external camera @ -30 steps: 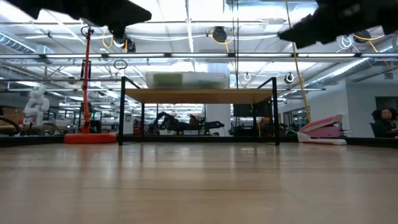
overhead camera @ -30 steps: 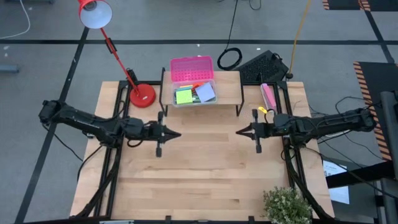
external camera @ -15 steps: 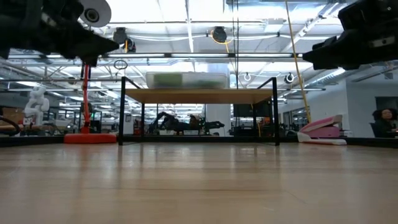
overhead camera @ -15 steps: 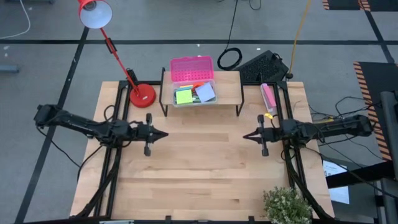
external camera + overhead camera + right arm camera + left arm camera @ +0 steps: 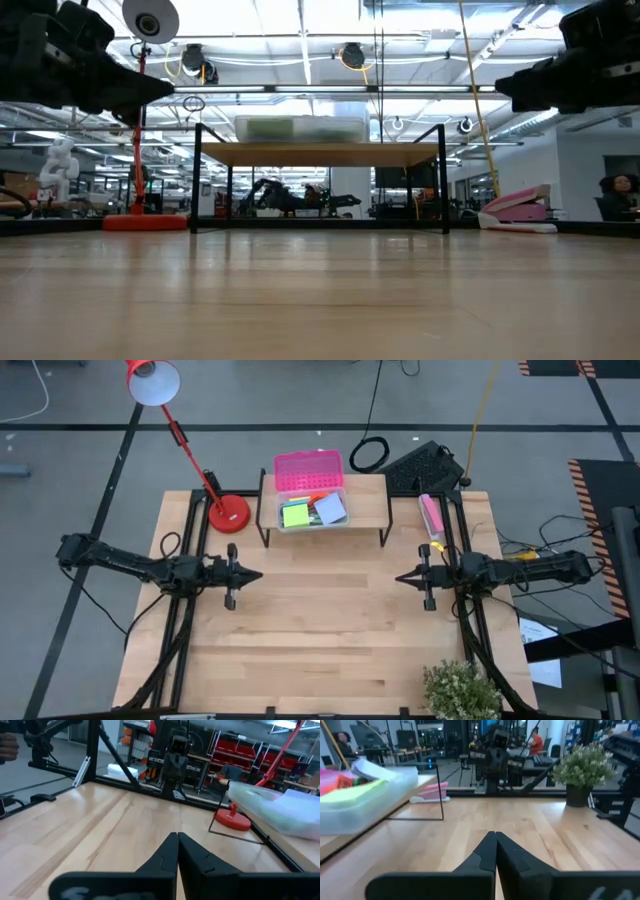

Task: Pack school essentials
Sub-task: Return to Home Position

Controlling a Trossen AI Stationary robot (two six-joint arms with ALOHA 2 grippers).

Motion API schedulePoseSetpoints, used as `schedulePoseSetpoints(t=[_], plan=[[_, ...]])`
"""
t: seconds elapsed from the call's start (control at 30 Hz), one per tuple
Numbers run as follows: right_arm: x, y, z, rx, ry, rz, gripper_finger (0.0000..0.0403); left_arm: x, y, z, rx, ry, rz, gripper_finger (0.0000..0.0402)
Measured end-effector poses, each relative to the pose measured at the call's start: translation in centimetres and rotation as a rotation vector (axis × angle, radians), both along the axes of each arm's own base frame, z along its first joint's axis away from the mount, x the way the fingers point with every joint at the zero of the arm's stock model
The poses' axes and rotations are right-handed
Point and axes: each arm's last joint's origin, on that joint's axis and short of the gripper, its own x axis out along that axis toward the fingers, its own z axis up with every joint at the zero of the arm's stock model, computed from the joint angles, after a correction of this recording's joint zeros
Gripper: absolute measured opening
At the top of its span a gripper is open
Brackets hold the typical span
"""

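A red lamp stands at the desk's far left corner, its stem leaning out past the edge to the shade. Nearer the front, the left arm reaches in level from the left side. The left pincer hangs over the bare wood, pointing right toward the middle, its fingers pressed together with nothing between them.

At the far middle stands a low wire-legged shelf, raised above the desk. On it sits a clear box with its pink lid swung open toward the back. Inside lie the essentials: a green pad on the left, square to the box, and a lavender pad just beside it on the right, turned slightly askew. Behind them show reddish and yellow bits, too small to tell apart or to say which way they point. From the left wrist view the green pad lies flat under the rim.

The right pincer points left toward the middle, facing the left one and well apart from it, fingers likewise closed on nothing. A pink oblong thing lies at the desk's right edge, long axis front to back, whitish end nearer the front. A potted plant sits at the front right corner.
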Motion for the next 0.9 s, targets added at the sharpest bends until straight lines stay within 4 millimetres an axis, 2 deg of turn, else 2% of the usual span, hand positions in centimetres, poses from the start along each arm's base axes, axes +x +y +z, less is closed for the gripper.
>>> schedulePoseSetpoints(t=[0.5,0.9], plan=[[-1.6,-0.1,0.3,-0.034,-0.064,-0.001,0.0000,-0.3,0.0,0.3,0.020,-0.023,-0.008,0.0003],[-1.6,-0.1,0.1,-0.052,-0.045,0.000,0.0000,-0.5,0.0,0.5,0.044,-0.044,-0.010,0.0003]])
